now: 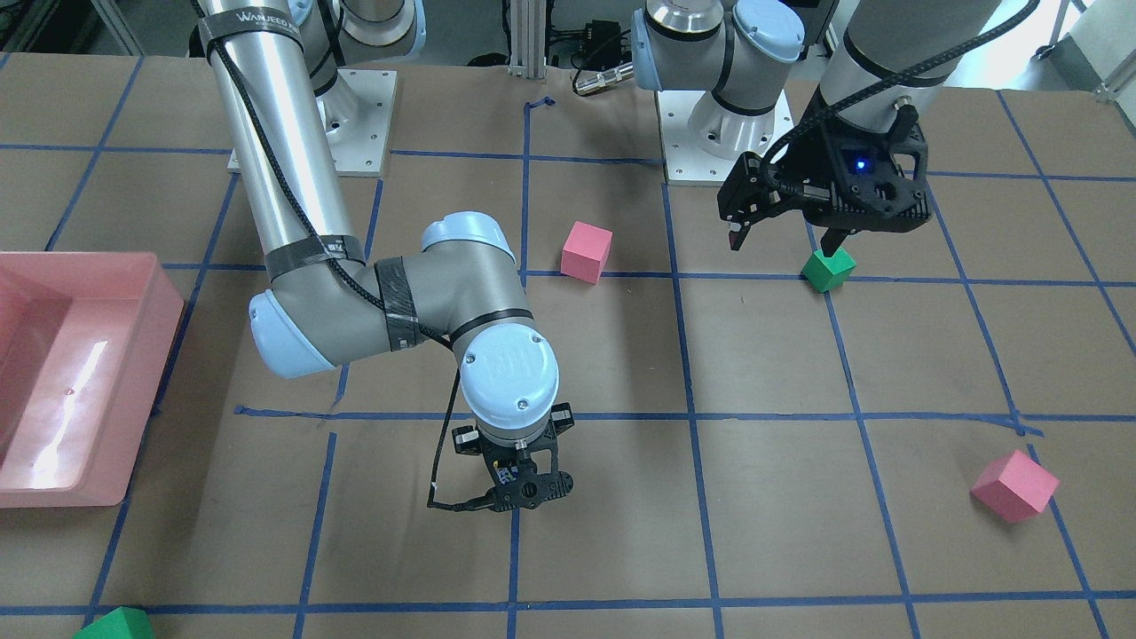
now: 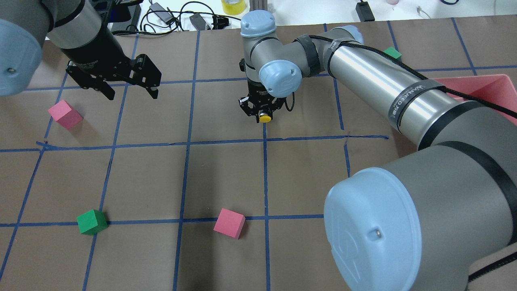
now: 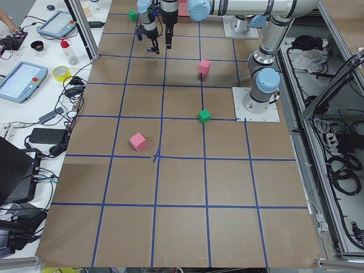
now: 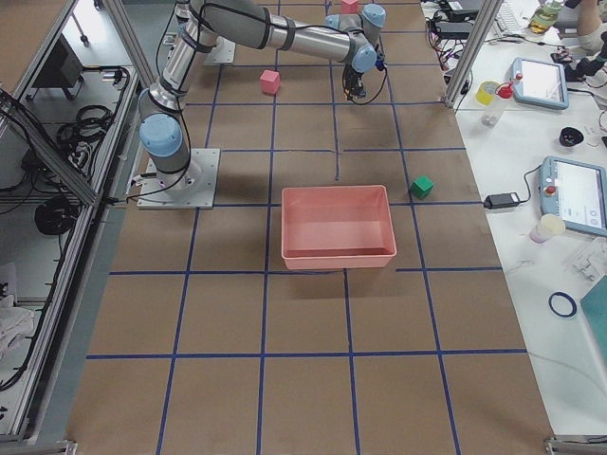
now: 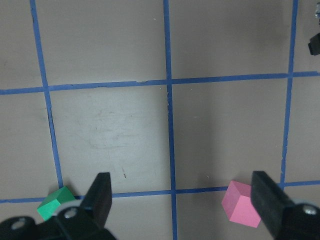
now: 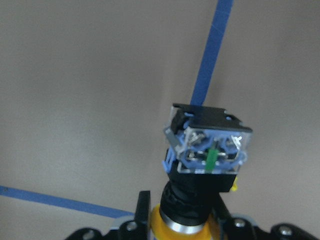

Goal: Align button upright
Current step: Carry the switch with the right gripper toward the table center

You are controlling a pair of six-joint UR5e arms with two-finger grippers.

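Observation:
The button (image 6: 207, 150) is gripped by its yellow cap (image 6: 185, 226) and black neck in my right gripper (image 6: 182, 222), which is shut on it. Its boxy base points sideways out from the fingers, above the brown table, beside a blue tape line. In the overhead view the yellow cap (image 2: 265, 118) shows just under the right gripper (image 2: 258, 111) near the table's middle. I cannot tell whether the base touches the table. My left gripper (image 2: 127, 91) hangs open and holds nothing, its fingers (image 5: 100, 195) spread above the table.
Pink cubes (image 2: 229, 223) (image 2: 64, 114) and green cubes (image 2: 92, 222) (image 2: 392, 53) lie scattered on the table. A pink bin (image 1: 71, 373) stands on the robot's right side. The left gripper hovers over bare table between a green cube (image 1: 828, 269) and a pink cube.

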